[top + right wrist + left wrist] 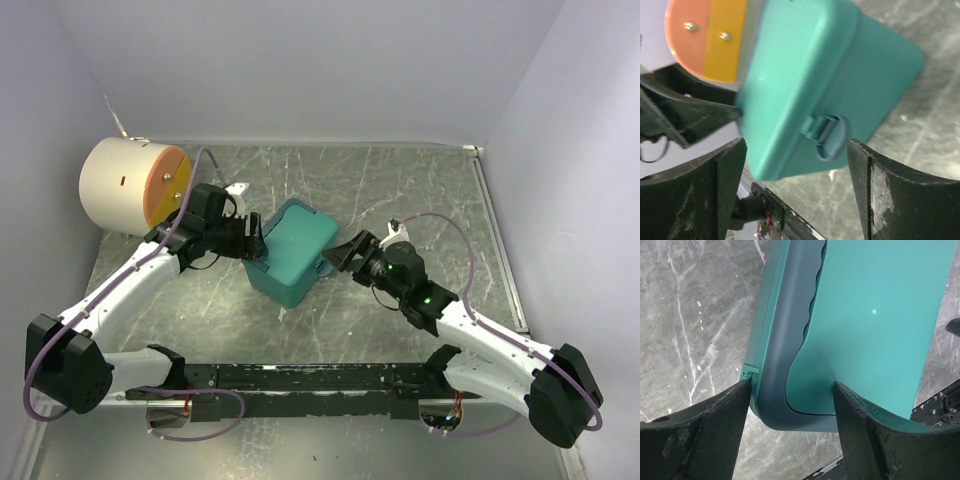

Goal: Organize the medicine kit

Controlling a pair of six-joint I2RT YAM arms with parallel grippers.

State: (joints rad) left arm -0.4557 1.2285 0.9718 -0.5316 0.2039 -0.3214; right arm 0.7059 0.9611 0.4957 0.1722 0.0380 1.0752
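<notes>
Shut medicine kit (291, 250) on bench (420, 190), near cylinder (120, 185), off its orange face; left jaws apart, astride kit corner nearest cylinder; right jaws apart just short of latch (826, 134), side away from cylinder; risk: neither clamps, latch tug skids kit

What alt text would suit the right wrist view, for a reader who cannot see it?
A teal medicine kit, lid down and latch facing the camera, lies on the grey table ahead of the right arm's open fingers, which do not touch it. Behind it, upper left, are a round orange and yellow face and the left arm's dark fingers.
</notes>
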